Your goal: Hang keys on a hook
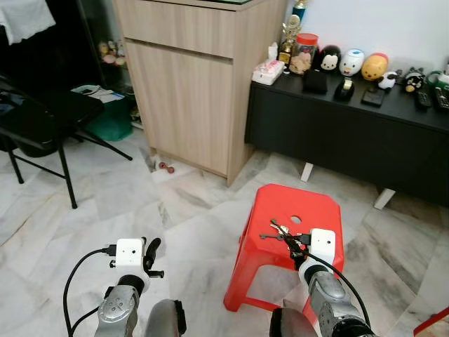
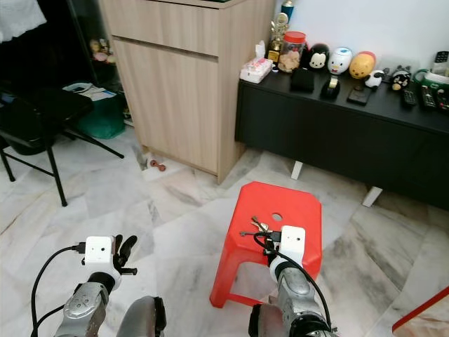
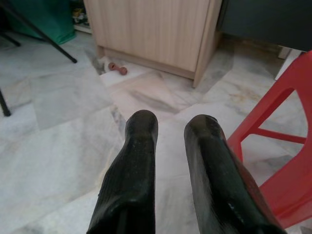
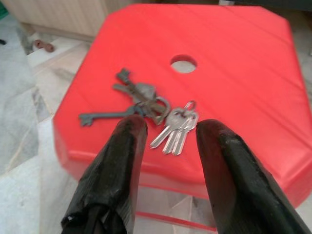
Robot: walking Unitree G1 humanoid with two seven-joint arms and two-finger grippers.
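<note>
No brand, label or lettering can be read on anything here. The bunch of keys (image 4: pixel 146 109) lies flat on the smooth, glossy seat of a red plastic stool (image 4: pixel 253 73), near its front edge and just short of the round hole (image 4: pixel 183 64) moulded in the middle of the seat. The bunch mixes dull grey old-style keys with long shanks, a small padlock-like piece and three bright flat silver keys fanned together on a ring. The right pincer (image 4: pixel 168 134) hovers just above the stool's front edge with its two rounded, matte black fingers (image 4: pixel 122 161) spread apart, released and gripping nothing; the silver keys show in the gap between the fingertips.

The left pincer (image 3: pixel 170 134) is held low over the floor to the left of the stool, its fingers likewise parted and empty. The floor (image 1: pixel 105 217) is polished marble-patterned tile, white with grey veining. Behind stands a tall light wood-grain cabinet (image 1: pixel 189 84), and beside it a low matte black sideboard (image 1: pixel 337 133) carrying round cartoon figurines, a jar with a red lid and a trophy. A black folding chair (image 1: pixel 42 119) stands at the left.
</note>
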